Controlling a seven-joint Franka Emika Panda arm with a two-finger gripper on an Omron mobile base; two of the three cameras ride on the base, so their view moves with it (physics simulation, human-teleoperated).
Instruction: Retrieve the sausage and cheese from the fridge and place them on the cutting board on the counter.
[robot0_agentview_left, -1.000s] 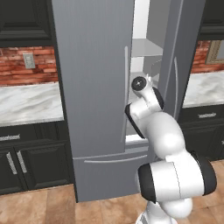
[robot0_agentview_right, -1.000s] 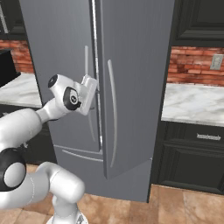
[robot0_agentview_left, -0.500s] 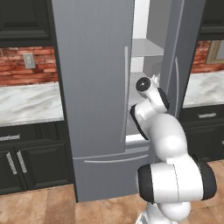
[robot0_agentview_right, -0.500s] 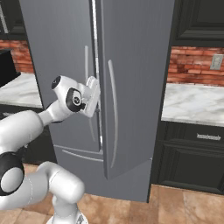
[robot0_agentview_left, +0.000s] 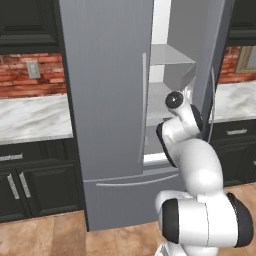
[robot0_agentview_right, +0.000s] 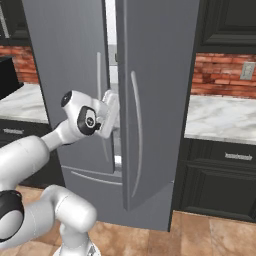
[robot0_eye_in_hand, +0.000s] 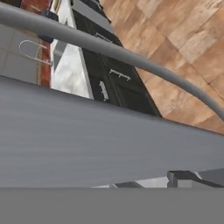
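The grey fridge (robot0_agentview_left: 105, 100) has its left door closed and its right door (robot0_agentview_right: 160, 100) swung partly out. My gripper (robot0_agentview_right: 114, 107) reaches into the gap between the doors, at the inner edge of the right door, and it looks open with nothing held. In the hand view the door's grey face fills the near field and its curved silver handle (robot0_eye_in_hand: 131, 52) arcs across above. White interior and grey shelves (robot0_agentview_left: 167, 55) show through the opening. The sausage and cheese are hidden. The cutting board is out of view.
Marble counter (robot0_agentview_left: 35, 117) over black cabinets runs left of the fridge, and more counter (robot0_agentview_right: 225, 117) lies to its right, both backed by red brick. A dark appliance (robot0_agentview_right: 7, 75) stands at the far left counter. Tile floor (robot0_agentview_right: 200, 235) lies in front.
The right fridge door has swung further open, and my hand has moved with it to the right, deeper into the gap.
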